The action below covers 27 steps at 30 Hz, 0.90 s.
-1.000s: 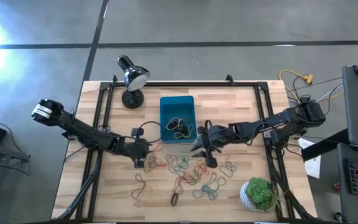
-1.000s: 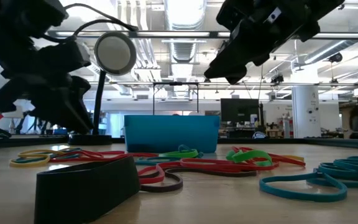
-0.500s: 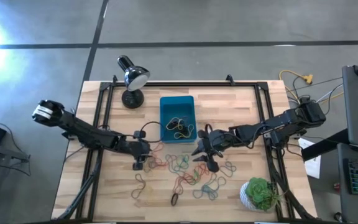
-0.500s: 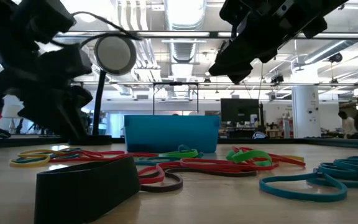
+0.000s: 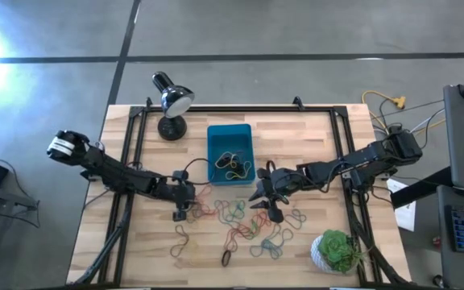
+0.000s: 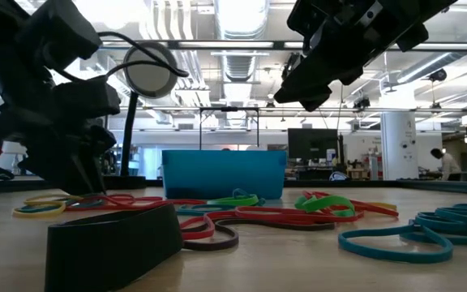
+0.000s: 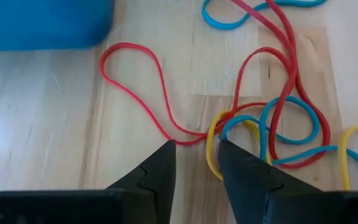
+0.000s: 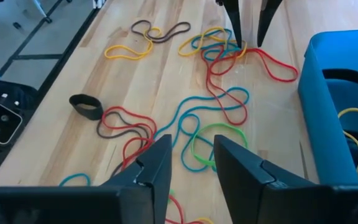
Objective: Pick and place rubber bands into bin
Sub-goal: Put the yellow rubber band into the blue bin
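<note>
No writing is legible. Left claw (image 7: 194, 163), fingers apart, straddles a red rubber band (image 7: 143, 93); right claw (image 8: 191, 163), apart, hovers beside the bin (image 5: 229, 135).

In the left wrist view the bin (image 7: 42, 23) is cut off by the picture's edge, only one blue corner showing, and several rubber bands (image 7: 272, 124) run out of frame. From the low view, the bin's near wall hides whatever lies inside it, and a blurred dark block (image 6: 112, 247) close to the camera cannot be identified.
</note>
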Each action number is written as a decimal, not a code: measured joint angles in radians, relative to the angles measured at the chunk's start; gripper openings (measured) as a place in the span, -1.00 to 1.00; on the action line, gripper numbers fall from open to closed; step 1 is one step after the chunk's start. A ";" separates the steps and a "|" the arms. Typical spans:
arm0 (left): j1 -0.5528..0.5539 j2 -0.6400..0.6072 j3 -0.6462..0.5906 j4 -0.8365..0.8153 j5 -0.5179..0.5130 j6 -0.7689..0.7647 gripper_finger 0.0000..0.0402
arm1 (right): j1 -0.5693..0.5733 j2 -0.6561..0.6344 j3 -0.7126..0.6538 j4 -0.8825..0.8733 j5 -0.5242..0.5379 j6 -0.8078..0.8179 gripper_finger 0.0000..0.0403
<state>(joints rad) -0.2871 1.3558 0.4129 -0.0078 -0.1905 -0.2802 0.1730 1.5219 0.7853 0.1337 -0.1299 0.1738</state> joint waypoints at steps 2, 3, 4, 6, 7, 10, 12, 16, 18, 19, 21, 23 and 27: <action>0.000 -0.006 0.000 -0.002 0.004 0.000 -0.56 | 0.000 0.000 0.000 0.000 0.001 0.000 -0.45; 0.000 -0.009 0.000 -0.004 0.009 0.001 -0.63 | 0.000 0.000 0.000 0.000 0.002 0.000 -0.45; 0.000 -0.011 0.000 -0.008 0.015 0.005 -0.70 | 0.000 0.000 0.000 0.000 0.002 0.000 -0.46; 0.000 -0.020 0.000 -0.018 0.025 0.022 -0.89 | 0.000 0.000 0.000 0.000 0.002 0.000 -0.47; 0.000 -0.024 0.000 -0.023 0.026 0.026 -0.94 | 0.000 0.000 0.000 0.000 0.002 0.000 -0.47; 0.000 -0.037 0.000 -0.032 0.024 0.029 -0.97 | 0.000 0.000 0.000 -0.001 0.002 0.000 -0.47; 0.000 -0.050 -0.002 -0.039 0.020 0.029 -0.99 | 0.000 0.000 0.000 -0.001 0.002 0.000 -0.47; 0.000 -0.092 -0.002 -0.031 0.017 0.033 -1.00 | 0.000 0.000 0.000 -0.001 0.002 0.000 -0.48; 0.000 -0.117 0.000 -0.033 0.004 0.035 -1.00 | 0.000 0.000 0.000 -0.001 0.002 0.000 -0.48; 0.000 -0.132 0.003 -0.034 0.002 0.041 -1.00 | 0.000 0.000 0.000 -0.001 0.002 0.000 -0.48; 0.000 -0.162 0.016 -0.027 0.001 0.066 -1.00 | 0.000 0.000 0.000 -0.001 0.002 0.000 -0.48; 0.000 -0.187 0.030 -0.024 0.000 0.092 -1.00 | 0.000 0.000 -0.001 -0.002 0.002 0.000 -0.48; -0.001 -0.242 0.046 0.050 0.030 0.167 -1.00 | 0.000 0.000 -0.002 -0.003 0.002 0.000 -0.48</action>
<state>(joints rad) -0.2878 1.1138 0.4588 0.0419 -0.1609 -0.1131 0.1726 1.5223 0.7830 0.1307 -0.1284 0.1734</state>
